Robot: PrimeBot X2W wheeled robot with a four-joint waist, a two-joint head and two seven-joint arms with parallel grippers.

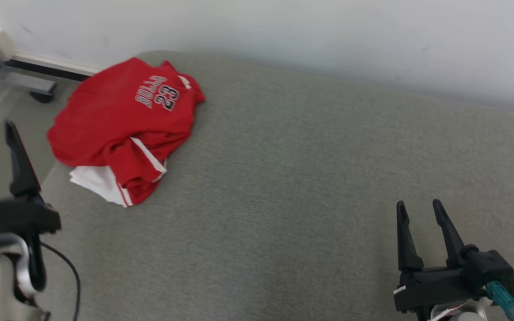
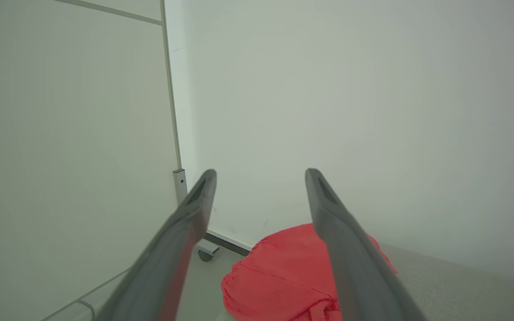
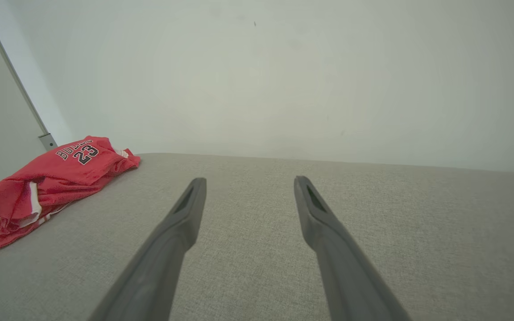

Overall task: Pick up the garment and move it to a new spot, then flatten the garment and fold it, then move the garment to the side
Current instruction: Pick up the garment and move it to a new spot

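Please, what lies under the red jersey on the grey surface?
The red jersey lies crumpled on the grey padded surface. A white layer sticks out beneath its near edge, seemingly part of the garment. Anything else under the folds is covered.

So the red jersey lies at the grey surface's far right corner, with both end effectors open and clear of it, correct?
No: the head view shows the red jersey at the far left corner of the grey surface; the left end effector and right end effector are open, clear of it.
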